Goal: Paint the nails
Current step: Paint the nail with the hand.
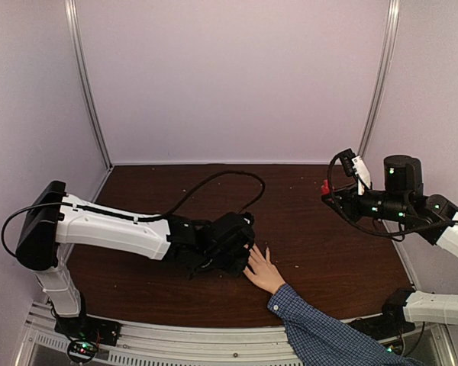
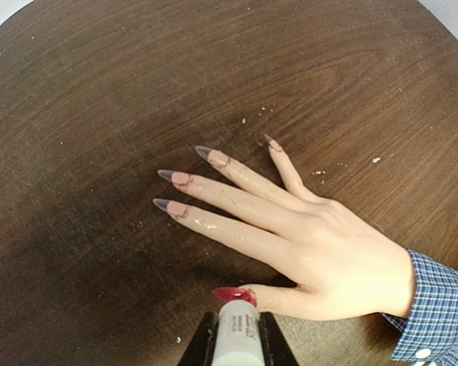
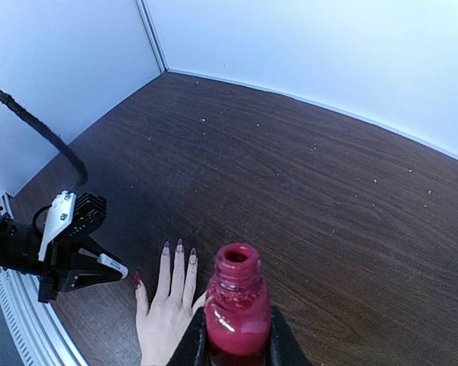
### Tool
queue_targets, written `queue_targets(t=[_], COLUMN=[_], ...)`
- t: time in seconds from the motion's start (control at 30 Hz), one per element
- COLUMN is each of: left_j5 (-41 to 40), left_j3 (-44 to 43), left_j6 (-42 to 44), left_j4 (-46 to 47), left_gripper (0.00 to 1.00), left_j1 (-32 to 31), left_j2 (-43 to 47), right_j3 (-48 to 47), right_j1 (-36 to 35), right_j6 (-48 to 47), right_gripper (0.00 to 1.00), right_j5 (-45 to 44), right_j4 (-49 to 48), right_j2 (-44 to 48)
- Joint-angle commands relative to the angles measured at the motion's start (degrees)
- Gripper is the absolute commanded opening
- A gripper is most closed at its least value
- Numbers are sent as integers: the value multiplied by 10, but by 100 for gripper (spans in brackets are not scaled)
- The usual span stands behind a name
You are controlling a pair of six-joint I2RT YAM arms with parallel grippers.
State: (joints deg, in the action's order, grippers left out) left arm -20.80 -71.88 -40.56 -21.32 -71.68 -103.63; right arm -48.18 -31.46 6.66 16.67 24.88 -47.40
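- Hand [image 1: 264,271] lies flat on the table [image 1: 328,252] at lower centre of the top view, with the left end effector [image 1: 243,255] right against its fingertips. From up here the nails are too small to tell apart, and the dark wrist hides the jaws. The right end effector [image 1: 330,191] hangs at the right edge, well apart, showing only a speck of red.
- Left wrist view: the left end effector [image 2: 236,324], bottom centre, is clamped narrow on a white brush cap [image 2: 235,339]. Just above it the thumbnail [image 2: 233,294] is glossy red. The four other nails [image 2: 168,175], centre left, look grey-tipped and unpainted (faint reddish lines at their bases, whether polish I cannot tell). The stroke likely wants light pressure, base to tip, kept off the skin. The bristles are hidden behind the cap, so contact cannot be confirmed.
- Right wrist view: the right end effector [image 3: 237,339], bottom centre, grips an open red bottle [image 3: 237,305]. Holding it upright and steady seems wise for the next dip. Its lower part is cut off, and the polish level is unreadable. The hand [image 3: 166,309] sits lower left.
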Motion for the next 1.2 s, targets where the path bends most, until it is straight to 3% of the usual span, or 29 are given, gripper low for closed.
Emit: queue_targets(t=[0.0, 1.17], left_j5=[-1, -4], left_j3=[-18, -34], left_j6=[-7, 5], left_j4=[5, -14], left_gripper=[0, 0], left_j1=[2, 1], left_j2=[-12, -22], right_j3=[-2, 0], right_j1=[4, 5], right_j6=[2, 2], right_gripper=[0, 0], right_j5=[-4, -3], right_j4=[-5, -6], right_j2=[5, 5])
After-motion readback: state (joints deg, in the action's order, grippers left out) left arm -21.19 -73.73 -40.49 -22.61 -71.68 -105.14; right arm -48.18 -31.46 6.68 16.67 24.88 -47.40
